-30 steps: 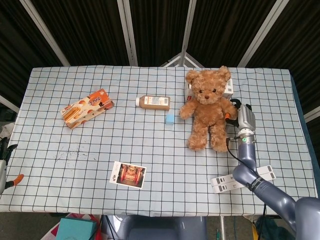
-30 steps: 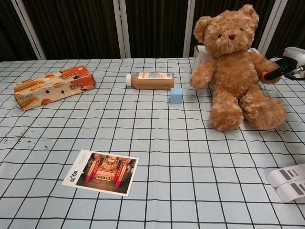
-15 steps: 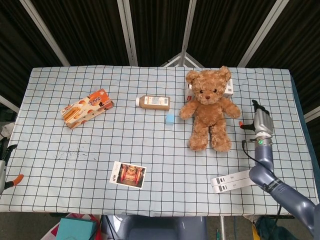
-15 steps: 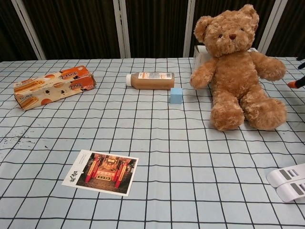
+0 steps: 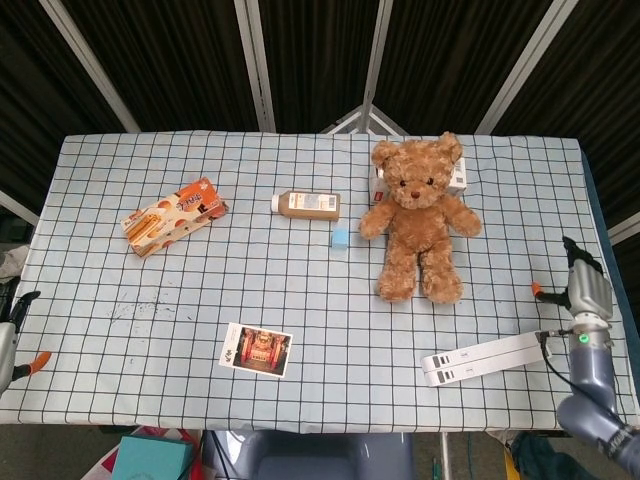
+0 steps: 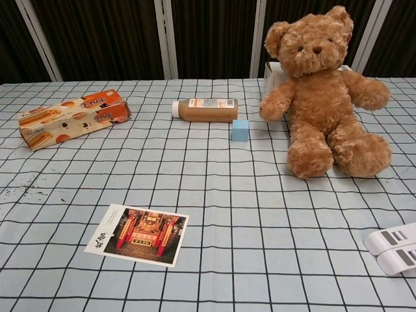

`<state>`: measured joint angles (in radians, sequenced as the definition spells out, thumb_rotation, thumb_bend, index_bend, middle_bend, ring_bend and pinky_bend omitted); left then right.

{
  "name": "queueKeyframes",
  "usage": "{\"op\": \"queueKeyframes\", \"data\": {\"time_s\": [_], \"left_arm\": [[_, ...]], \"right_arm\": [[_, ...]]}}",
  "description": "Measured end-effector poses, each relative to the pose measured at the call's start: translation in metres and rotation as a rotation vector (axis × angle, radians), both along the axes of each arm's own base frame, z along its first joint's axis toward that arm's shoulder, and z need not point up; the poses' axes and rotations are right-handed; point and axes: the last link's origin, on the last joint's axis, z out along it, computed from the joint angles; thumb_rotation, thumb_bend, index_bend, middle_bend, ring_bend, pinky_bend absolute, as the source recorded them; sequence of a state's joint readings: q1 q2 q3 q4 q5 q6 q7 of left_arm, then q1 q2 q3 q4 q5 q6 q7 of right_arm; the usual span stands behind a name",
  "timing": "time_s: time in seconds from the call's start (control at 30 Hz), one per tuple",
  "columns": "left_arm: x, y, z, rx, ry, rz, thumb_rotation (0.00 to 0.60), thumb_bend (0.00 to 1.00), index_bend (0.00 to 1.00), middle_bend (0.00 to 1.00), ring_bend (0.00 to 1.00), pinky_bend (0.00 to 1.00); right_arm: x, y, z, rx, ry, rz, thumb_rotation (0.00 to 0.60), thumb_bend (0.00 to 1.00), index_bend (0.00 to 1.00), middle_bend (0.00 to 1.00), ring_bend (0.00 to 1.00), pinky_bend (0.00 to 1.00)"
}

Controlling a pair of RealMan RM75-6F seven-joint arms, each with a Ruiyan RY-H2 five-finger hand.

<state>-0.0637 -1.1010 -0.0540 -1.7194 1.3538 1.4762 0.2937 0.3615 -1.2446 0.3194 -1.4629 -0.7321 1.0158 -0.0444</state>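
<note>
Brown teddy bear (image 5: 418,222) well apart from right hand (image 5: 583,290) (empty, grip unclear), toward table's middle.

plush teddy bear (image 5: 418,220) — seemingly matt cloth (image 5: 300,390)

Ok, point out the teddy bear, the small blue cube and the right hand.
teddy bear (image 5: 418,222): head view, on its belly.
small blue cube (image 6: 240,130): chest view, on its front face.
right hand (image 5: 580,288): head view, middle of the hand.
</note>
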Motion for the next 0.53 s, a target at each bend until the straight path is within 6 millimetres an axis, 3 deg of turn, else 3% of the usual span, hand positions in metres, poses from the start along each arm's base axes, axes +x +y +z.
{"op": "queueKeyframes", "data": {"time_s": [0.13,0.23,0.33,0.53], "left_arm": [[0.002,-0.002,-0.003,-0.017,0.002,-0.009,0.6,0.24,0.17,0.0,0.0,0.03],[0.003,-0.002,-0.004,-0.024,0.003,-0.017,0.6,0.24,0.17,0.0,0.0,0.03],[0.004,-0.002,-0.004,-0.023,0.002,-0.025,0.6,0.24,0.17,0.0,0.0,0.03],[0.004,-0.002,-0.001,-0.011,-0.007,-0.03,0.6,0.24,0.17,0.0,0.0,0.03]], "right_arm": [[-0.002,0.054,0.012,-0.031,0.098,0.059,0.6,0.31,0.0,0.1,0.0,0.0],[-0.005,0.084,0.02,-0.073,0.181,0.106,0.6,0.29,0.0,0.07,0.0,0.0],[-0.008,0.103,0.023,-0.091,0.241,0.161,0.6,0.29,0.0,0.06,0.0,0.0],[-0.011,0.114,0.028,-0.08,0.352,0.294,0.6,0.29,0.0,0.05,0.0,0.0]]}}
